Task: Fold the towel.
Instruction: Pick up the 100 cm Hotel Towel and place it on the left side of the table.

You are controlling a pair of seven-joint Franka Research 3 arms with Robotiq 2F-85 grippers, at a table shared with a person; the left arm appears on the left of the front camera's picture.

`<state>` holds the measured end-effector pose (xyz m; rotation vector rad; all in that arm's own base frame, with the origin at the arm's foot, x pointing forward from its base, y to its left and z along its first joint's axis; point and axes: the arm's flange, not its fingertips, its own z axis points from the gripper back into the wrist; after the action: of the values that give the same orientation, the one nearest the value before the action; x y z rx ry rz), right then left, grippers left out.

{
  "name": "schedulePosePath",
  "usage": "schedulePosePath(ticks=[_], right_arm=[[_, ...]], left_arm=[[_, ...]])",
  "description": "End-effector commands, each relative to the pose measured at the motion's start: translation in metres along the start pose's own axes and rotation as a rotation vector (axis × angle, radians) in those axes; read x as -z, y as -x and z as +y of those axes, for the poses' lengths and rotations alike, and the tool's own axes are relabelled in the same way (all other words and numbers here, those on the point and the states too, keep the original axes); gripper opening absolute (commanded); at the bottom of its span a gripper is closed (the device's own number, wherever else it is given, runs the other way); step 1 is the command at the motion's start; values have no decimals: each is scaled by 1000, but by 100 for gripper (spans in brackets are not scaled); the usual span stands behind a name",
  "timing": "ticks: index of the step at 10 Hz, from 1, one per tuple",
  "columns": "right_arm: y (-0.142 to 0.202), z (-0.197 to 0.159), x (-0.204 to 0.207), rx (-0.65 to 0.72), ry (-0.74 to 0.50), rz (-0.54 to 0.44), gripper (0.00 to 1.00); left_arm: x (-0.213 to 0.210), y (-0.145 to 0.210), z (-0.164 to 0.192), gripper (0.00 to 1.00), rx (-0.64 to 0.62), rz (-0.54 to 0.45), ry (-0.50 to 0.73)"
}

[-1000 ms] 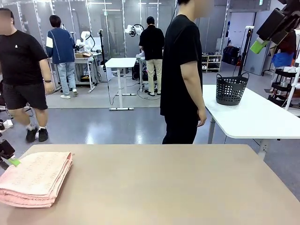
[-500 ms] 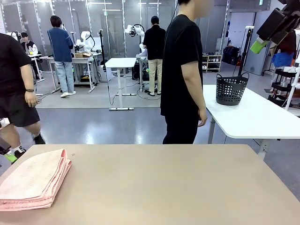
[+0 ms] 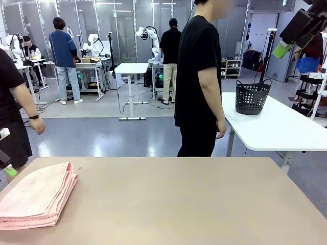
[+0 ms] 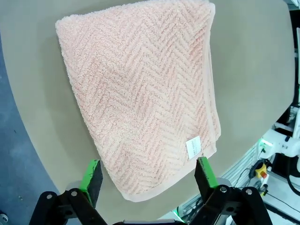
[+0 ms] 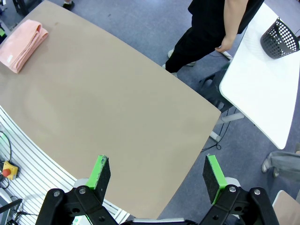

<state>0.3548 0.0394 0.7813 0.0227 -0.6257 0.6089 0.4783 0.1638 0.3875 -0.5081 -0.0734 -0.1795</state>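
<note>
My left claw (image 4: 147,180) has its two green pads wide apart, and nothing is between them. It hangs in the air right above the towel (image 4: 143,96). I see the pink zigzag weave, the plain band along the edge and a small white tag (image 4: 192,147) near the corner closest to my pads.

My right claw (image 5: 158,180) is wide apart too and holds nothing. It is high up, looking down on the tan table (image 5: 108,112). From there the towel (image 5: 22,44) looks small, far off at one corner of the table.

In the front view the towel (image 3: 36,196) lies folded in a flat stack at the left end of the table (image 3: 184,204), close to the edge. A person in black (image 3: 199,81) stands at the far side, with a hand hanging down. Behind them a black basket (image 3: 252,97) sits on a white table (image 3: 278,125).
</note>
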Motion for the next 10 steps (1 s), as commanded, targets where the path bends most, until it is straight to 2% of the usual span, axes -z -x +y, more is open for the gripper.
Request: schedulePosePath(ticks=[1, 10], right_arm=[[1, 0, 0, -2, 0, 1, 100], [1, 0, 0, -2, 0, 1, 100]], left_arm=[[0, -1, 0, 100, -10, -1, 0], [0, -1, 0, 100, -10, -1, 0]])
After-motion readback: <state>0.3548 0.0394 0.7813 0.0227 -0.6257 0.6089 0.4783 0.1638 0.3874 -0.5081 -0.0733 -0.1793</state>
